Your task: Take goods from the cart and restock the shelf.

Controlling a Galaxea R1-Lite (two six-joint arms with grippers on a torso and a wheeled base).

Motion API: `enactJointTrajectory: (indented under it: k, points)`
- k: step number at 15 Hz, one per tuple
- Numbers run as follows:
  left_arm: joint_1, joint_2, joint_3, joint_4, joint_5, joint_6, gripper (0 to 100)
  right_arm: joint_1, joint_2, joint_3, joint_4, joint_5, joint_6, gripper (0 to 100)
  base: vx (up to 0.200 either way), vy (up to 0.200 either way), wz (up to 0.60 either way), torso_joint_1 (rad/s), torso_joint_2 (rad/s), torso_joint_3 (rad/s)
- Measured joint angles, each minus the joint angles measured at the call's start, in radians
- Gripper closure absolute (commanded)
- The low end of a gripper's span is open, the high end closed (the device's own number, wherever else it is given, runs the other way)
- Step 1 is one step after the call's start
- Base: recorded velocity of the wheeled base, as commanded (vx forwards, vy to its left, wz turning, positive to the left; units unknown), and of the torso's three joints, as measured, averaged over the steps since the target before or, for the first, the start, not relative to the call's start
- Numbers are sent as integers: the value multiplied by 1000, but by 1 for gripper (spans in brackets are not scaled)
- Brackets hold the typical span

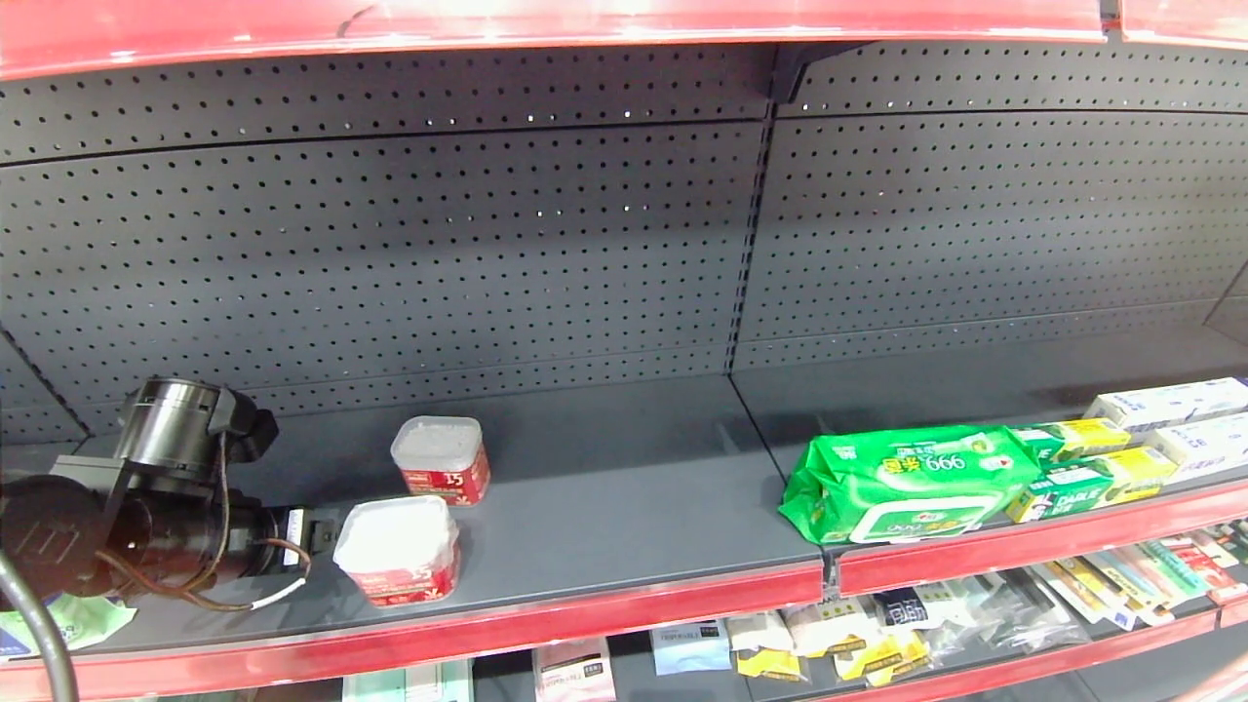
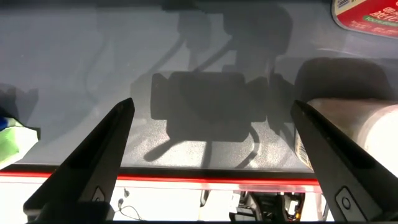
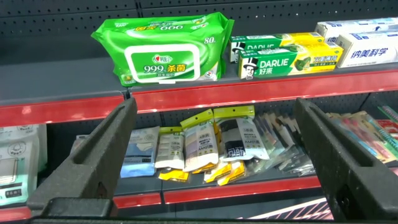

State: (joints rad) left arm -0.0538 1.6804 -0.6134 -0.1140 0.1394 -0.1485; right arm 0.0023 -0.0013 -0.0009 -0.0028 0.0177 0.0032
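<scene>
The front tub [image 1: 398,548] looks light, rigid and slick; pinch it across its side walls. The left gripper [image 2: 212,106] and right gripper [image 3: 214,106] both gape open.

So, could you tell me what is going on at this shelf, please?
The robot is restocking the shelf. Its left gripper is open beside the front tub near the shelf edge, not holding it; a second tub stands behind. The right gripper, open and empty, faces the green wipes pack further right.
</scene>
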Motion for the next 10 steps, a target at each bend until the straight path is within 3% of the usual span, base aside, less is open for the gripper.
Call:
enactJointTrajectory:
  k: [5, 10]
  points:
    - [5, -20, 6, -9, 2, 1, 0, 0, 0, 0, 0, 0, 0, 0, 0, 0, 0, 0, 0, 0]
    - [27, -197, 54, -30, -1, 32, 0, 0, 0, 0, 0, 0, 0, 0, 0, 0, 0, 0, 0, 0]
